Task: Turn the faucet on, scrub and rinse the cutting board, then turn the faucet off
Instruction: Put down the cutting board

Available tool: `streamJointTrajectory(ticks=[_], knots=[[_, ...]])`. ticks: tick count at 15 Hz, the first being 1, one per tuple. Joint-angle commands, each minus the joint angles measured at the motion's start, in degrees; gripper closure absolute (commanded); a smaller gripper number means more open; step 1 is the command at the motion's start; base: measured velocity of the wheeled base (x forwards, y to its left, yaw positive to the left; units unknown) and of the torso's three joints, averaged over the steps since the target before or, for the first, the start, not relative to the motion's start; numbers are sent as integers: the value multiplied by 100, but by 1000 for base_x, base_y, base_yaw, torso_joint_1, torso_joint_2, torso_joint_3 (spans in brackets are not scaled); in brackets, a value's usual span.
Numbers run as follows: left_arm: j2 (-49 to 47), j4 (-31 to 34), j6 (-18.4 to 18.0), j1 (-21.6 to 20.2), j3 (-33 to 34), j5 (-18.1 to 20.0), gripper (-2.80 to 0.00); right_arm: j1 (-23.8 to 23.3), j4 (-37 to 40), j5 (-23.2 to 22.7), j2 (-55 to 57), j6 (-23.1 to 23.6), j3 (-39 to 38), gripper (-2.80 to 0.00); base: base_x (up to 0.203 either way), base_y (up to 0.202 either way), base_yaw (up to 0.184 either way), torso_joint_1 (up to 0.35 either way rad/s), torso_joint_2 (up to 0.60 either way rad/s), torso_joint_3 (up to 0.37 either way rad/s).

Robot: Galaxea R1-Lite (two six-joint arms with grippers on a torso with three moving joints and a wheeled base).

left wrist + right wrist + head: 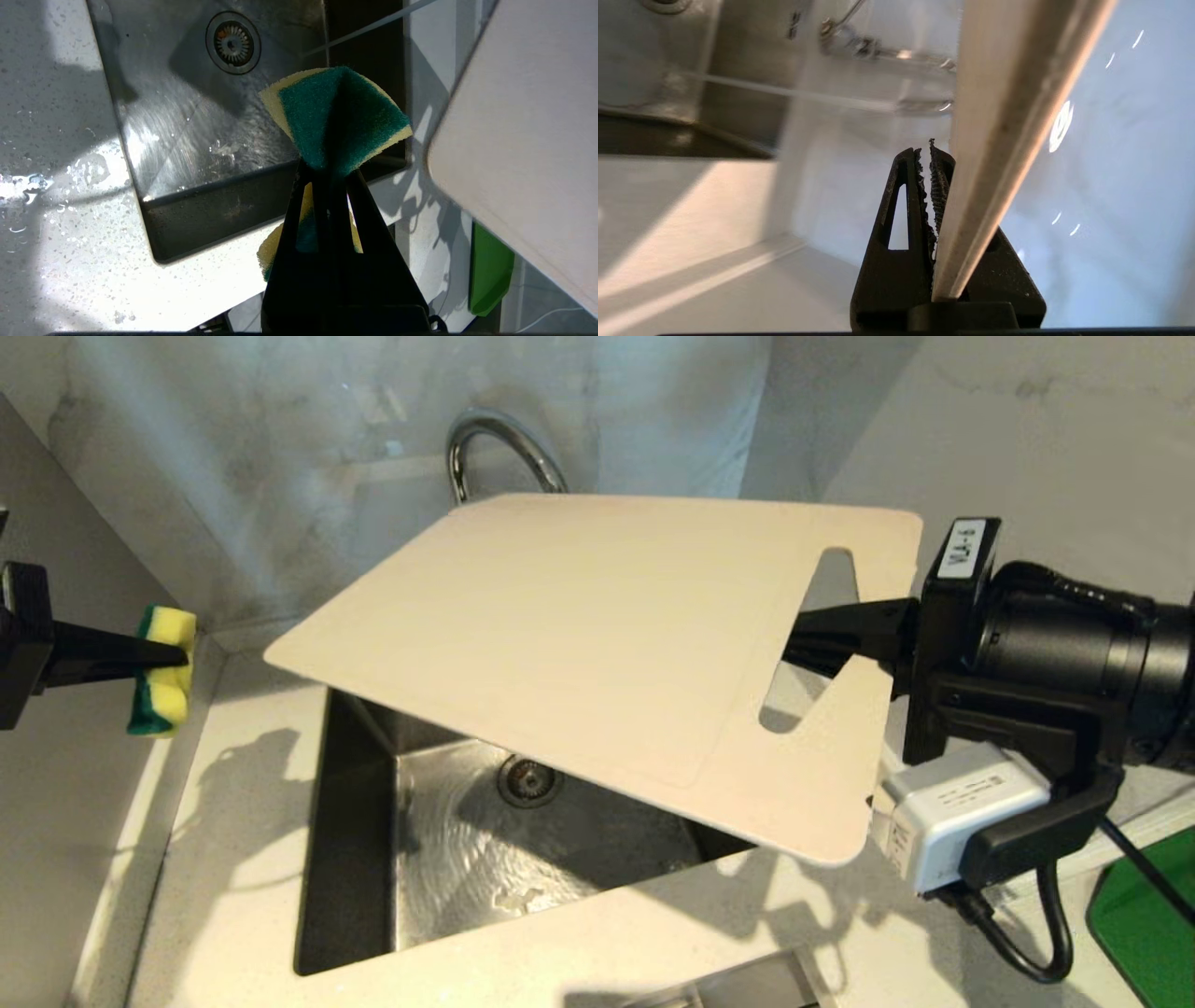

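Board [597, 653] filled the centre of the head view, held in the air over the sink [439, 859] and tilted, its far corner low at left and its slotted end raised at right. Probably tilted so water would run off into the basin. Right gripper [845, 639] came in from the right edge and reached through the handle slot, jaws pressed tight on the board's end strip; the right wrist view showed the board's thin edge clamped between the toothed pads [941, 186]. Faucet [499, 448] stood behind the board at upper centre, only its arch showing; lever hidden. A thin stream crossed the wrist views, and the sink floor looked wet around the drain [529, 780], so the water seemed to be running. Left gripper [173, 658] sat at the far left edge, well apart from the board, jaws pinching a yellow-green sponge [163, 672] squeezed at its middle. Sponge held ready for scrubbing, green side showing in the left wrist view. Green object [1148, 924] lay on the counter at lower right.
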State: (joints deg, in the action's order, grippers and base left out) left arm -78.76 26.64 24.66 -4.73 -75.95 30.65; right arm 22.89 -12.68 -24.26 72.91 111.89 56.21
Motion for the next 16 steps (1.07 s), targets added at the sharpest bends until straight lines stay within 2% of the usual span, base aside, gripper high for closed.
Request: streamJointTrajectory(ticks=[1,3,6,9,16], knots=[[-69,8,12,7,84,20,0,-3,-1162,452,-424,-352,-982,0,0,0,0,0,0,0],[-69,-1,12,16,142,20,0,-4,-1401,912,-720,-590,-1392,0,0,0,0,0,0,0],[-69,-1,12,16,142,20,0,-4,-1410,1289,-981,-598,-1590,0,0,0,0,0,0,0],[-72,-1,12,16,146,20,0,-4,-1396,1873,-1373,-614,-2125,0,0,0,0,0,0,0],[-139,-18,4,34,115,11,0,-10,-1151,2624,-2057,-633,-2802,0,0,0,0,0,0,0]])
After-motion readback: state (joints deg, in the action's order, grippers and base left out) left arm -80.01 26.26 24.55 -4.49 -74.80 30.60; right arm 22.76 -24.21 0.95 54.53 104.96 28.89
